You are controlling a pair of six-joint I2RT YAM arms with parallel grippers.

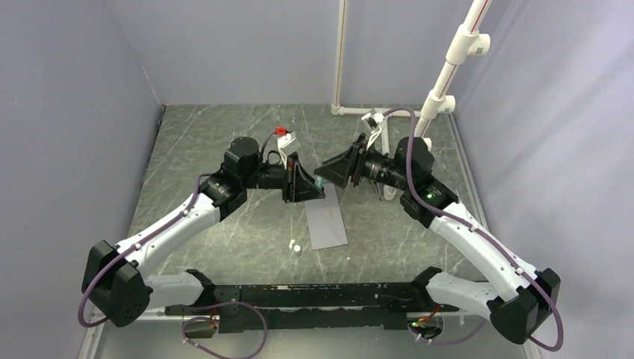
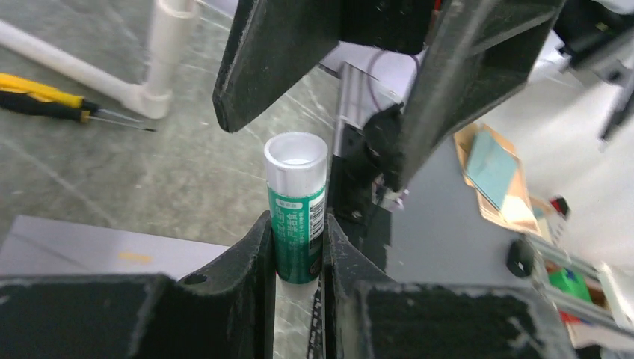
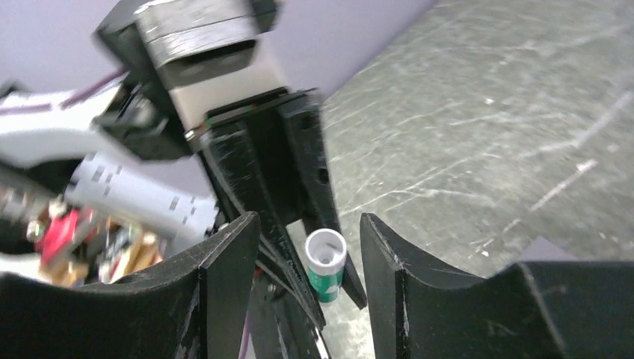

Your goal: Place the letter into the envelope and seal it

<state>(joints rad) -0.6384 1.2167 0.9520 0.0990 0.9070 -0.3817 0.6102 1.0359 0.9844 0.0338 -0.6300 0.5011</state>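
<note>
You see both arms meeting over the middle of the dark marbled tabletop (image 1: 224, 142). Your left gripper (image 2: 295, 228) is clamped on a glue stick (image 2: 297, 187): the two fingers press on the green label from both sides, and the white open top points out beyond the fingertips. The stick has no cap on it. Your right gripper (image 3: 308, 224) faces the left one, with its jaws standing apart. In the right wrist view the top of the stick stands between the two fingers, and there is a gap on each side, so they do not touch it. The envelope (image 1: 329, 228) lies flat on the tabletop, grey and plain. Its far end is under the two grippers and its near end points toward the arm bases, a little to the right. In the left wrist view you see a part of it low on the left, below the stick. You cannot tell from these views if the flap is open or folded. A small white piece (image 1: 297, 247) lies on the tabletop just left of the near end of the envelope; it is too small to tell what it is. A yellow screwdriver (image 2: 37, 93) lies near the foot of a white pipe (image 2: 168, 52) at the far side.
</note>
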